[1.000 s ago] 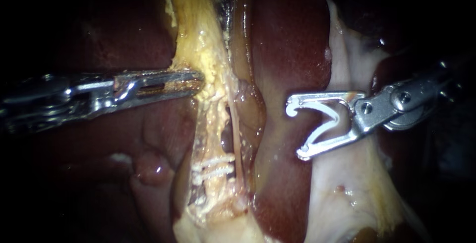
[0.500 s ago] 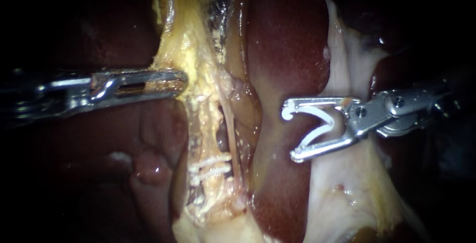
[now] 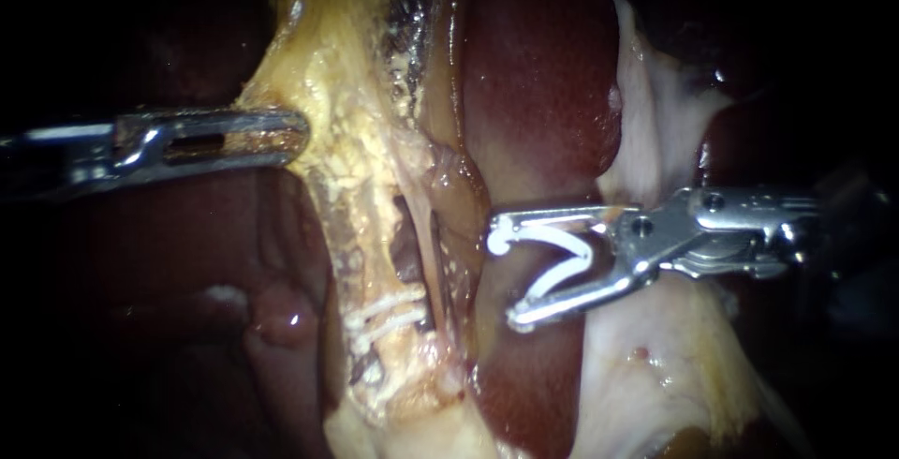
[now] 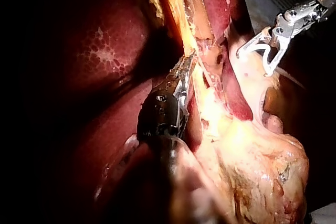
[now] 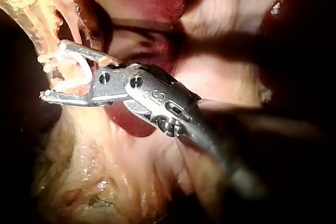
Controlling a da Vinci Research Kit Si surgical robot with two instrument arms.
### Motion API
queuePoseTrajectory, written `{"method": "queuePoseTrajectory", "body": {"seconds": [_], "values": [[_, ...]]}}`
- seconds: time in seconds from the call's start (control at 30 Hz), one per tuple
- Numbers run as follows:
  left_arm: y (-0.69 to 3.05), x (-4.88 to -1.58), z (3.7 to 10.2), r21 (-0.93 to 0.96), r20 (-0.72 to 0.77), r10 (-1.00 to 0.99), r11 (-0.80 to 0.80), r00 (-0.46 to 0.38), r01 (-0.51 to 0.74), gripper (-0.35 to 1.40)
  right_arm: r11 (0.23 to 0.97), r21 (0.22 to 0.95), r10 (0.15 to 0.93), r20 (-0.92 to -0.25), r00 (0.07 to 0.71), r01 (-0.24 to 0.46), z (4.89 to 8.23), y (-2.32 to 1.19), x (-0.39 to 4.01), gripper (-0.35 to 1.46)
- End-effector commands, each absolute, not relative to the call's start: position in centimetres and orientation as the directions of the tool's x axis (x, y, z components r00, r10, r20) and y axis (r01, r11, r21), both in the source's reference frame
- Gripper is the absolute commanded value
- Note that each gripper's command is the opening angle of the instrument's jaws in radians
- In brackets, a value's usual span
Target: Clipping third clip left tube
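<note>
My left instrument (image 3: 292, 136) comes in from the left, its jaws shut on the edge of the yellow fatty tissue (image 3: 346, 66) and holding it stretched leftward. Below that, the left tube (image 3: 367, 244) runs downward and carries two white clips (image 3: 393, 314). A dark gap separates it from a thin strand (image 3: 429, 234) on its right. My right instrument (image 3: 506, 274) holds an open white clip (image 3: 552, 258) between its wide-apart jaws. The clip's mouth faces the tubes, just right of them and apart from them. The right wrist view shows this clip (image 5: 79, 72) close beside the yellow strands.
Dark red liver (image 3: 534, 94) lies behind and between the instruments. Pale whitish tissue (image 3: 655, 365) lies under the right instrument's shaft. In the left wrist view the left instrument (image 4: 184, 72) grips the yellow band, with the right instrument (image 4: 260, 56) beyond it.
The left instrument has pulled the yellow tissue leftward and upward, spreading the tubes. The right instrument with its clip has moved left and down, nearer the tubes.
</note>
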State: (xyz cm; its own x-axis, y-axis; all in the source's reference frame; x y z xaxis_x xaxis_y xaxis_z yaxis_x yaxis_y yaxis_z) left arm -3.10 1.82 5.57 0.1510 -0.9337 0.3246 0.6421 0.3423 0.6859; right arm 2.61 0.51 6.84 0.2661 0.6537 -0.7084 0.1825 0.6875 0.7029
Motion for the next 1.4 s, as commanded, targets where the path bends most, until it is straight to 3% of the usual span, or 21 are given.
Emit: {"method": "queuePoseTrajectory", "body": {"seconds": [0.03,0.53,0.97,1.4], "values": [[1.82,-3.09,5.57,0.685,0.325,-0.934,0.343,0.151,0.643,-0.35,0.681,0.710,0.659,-0.701,0.270,0.180,6.87,0.51,2.64,0.58],[1.80,-3.08,5.57,0.685,0.326,-0.933,0.343,0.151,0.643,-0.35,0.567,0.808,0.731,-0.584,0.353,0.164,7.40,0.38,3.07,0.57],[1.78,-3.08,5.55,0.684,0.326,-0.933,0.343,0.151,0.644,-0.35,0.572,0.807,0.728,-0.582,0.362,0.148,7.79,0.35,3.19,0.57],[1.78,-3.08,5.55,0.684,0.326,-0.933,0.343,0.151,0.644,-0.35,0.577,0.804,0.725,-0.585,0.363,0.143,7.95,0.27,3.40,0.59]]}}
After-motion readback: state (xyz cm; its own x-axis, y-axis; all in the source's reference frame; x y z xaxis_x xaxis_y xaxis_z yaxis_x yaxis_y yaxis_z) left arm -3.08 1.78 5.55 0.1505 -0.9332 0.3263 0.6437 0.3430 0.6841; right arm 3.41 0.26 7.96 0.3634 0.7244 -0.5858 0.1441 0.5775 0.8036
